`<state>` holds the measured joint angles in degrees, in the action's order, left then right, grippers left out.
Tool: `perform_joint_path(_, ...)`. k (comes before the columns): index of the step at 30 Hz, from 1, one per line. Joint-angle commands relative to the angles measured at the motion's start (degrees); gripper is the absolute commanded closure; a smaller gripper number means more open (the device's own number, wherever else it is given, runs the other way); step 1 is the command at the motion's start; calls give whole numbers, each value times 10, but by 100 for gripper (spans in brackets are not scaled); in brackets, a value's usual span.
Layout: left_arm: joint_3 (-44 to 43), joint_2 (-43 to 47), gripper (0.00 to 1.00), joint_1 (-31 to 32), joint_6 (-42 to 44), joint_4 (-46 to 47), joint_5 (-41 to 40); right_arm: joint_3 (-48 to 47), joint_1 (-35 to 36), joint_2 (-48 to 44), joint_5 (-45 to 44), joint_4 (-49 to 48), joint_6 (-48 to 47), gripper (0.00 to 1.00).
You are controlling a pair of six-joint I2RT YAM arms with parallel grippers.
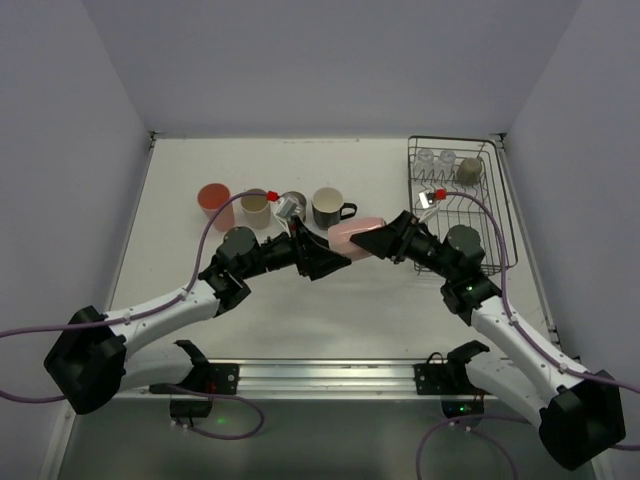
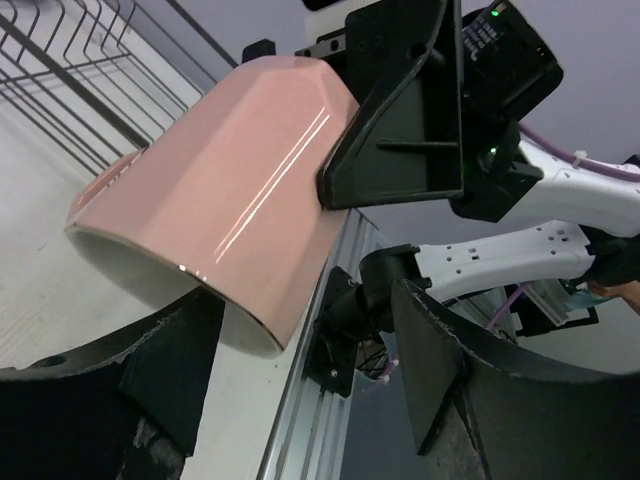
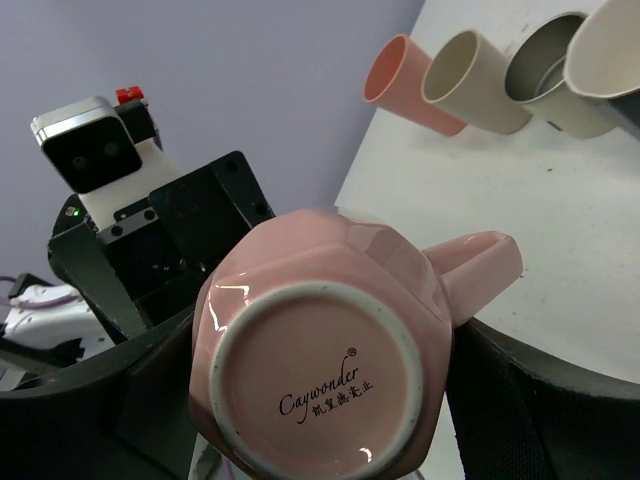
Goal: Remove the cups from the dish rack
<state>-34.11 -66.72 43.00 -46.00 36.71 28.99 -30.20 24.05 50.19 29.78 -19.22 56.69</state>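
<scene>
Pink mug [image 1: 352, 236], pinched by right gripper [image 1: 375, 241], may drop, we judge, if released before the spread left gripper [image 1: 335, 258] at its 8 o'clock closes.

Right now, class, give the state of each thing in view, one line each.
pink mug: held sideways by the right claw
right claw: shut on the pink mug
left claw: open, at the mug's mouth
salmon tumbler: upright on the table
tan cup: upright on table
metal cup: upright on table
dark mug: upright on table
clear glasses: in the dish rack
grey-olive cup: in the dish rack
</scene>
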Motion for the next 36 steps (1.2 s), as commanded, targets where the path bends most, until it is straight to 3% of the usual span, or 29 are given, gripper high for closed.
perform_joint_path(1, 6, -9, 30, 6, -29, 83, 5, 0, 13, 13, 44, -154, 63, 53)
perform_joint_path(4, 14, -9, 43, 8, -37, 113, 3, 14, 23, 38, 45, -195, 85, 53)
perform_joint_path(11, 22, 10, 100, 9, -26, 118, -19, 45, 45, 86, 40, -287, 133, 48)
perform_joint_path(13, 25, 17, 100, 9, -9, 95, -17, 51, 48, 95, 46, -310, 141, 41)
perform_joint_path(14, 29, 30, 100, 9, -5, 88, -17, 53, 48, 98, 46, -313, 142, 27)
perform_joint_path(17, 52, 77, 100, 9, 20, 33, -36, 58, 48, 96, 36, -306, 135, 1)
perform_joint_path(23, 46, 216, 100, 8, 108, -171, -132, 54, 46, 101, 45, -301, 114, 1)
perform_joint_path(28, 18, 300, 100, 8, 149, -283, -224, 46, 46, 134, 52, -302, 116, 1)
perform_joint_path(34, -22, 307, 100, 7, 172, -453, -318, 44, 46, 144, 48, -287, 102, 1)
perform_joint_path(36, -61, 289, 100, 7, 177, -513, -381, 35, 47, 131, 35, -213, 57, 1)
